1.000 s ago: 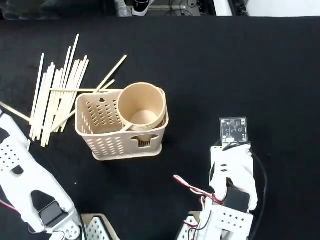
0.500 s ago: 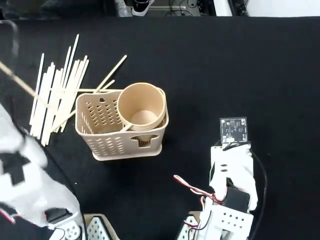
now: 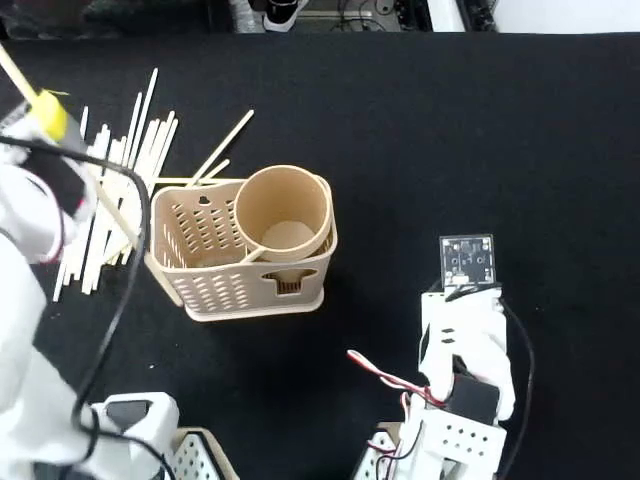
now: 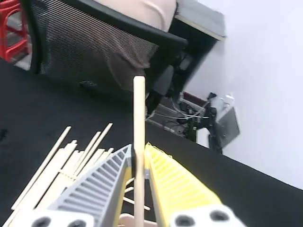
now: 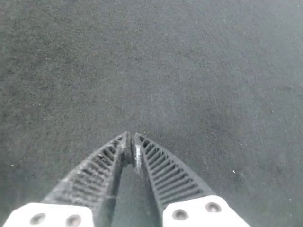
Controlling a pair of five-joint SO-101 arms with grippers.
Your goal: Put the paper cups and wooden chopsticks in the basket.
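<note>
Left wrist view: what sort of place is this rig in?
Probably an office or lab workspace: a mesh office chair and loose cables stand behind the black-covered table.

An office or lab room; a mesh-backed desk chair stands beyond the black table's edge; loose cables trail along a white wall.

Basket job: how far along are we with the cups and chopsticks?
Done: the paper cups sit stacked in the basket. In hand: the left gripper has its jaws shut on one chopstick. Left: the pile of chopsticks lying beside the basket. The right gripper is shut, empty.
</note>
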